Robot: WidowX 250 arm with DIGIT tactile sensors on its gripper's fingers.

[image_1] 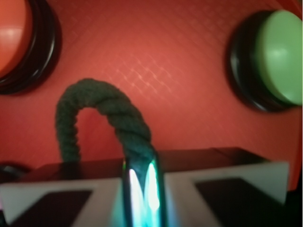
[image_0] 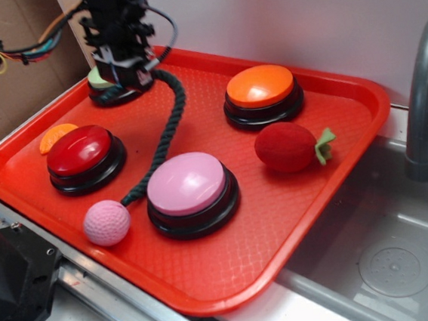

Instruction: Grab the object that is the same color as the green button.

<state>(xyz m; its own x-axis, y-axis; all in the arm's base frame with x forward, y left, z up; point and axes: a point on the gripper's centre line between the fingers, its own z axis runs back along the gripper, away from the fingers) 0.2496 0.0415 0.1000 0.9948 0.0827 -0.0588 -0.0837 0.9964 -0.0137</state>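
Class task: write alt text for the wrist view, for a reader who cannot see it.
The gripper is shut on a dark green rope, whose loop arches over a red tray. A green button sits upper right, an orange button upper left.

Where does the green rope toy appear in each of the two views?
Exterior: the green rope toy runs from the gripper at top left down to its pink ball.
Wrist: its loop arches at lower centre, one end between the jaws.
Shared landmark: the green button.
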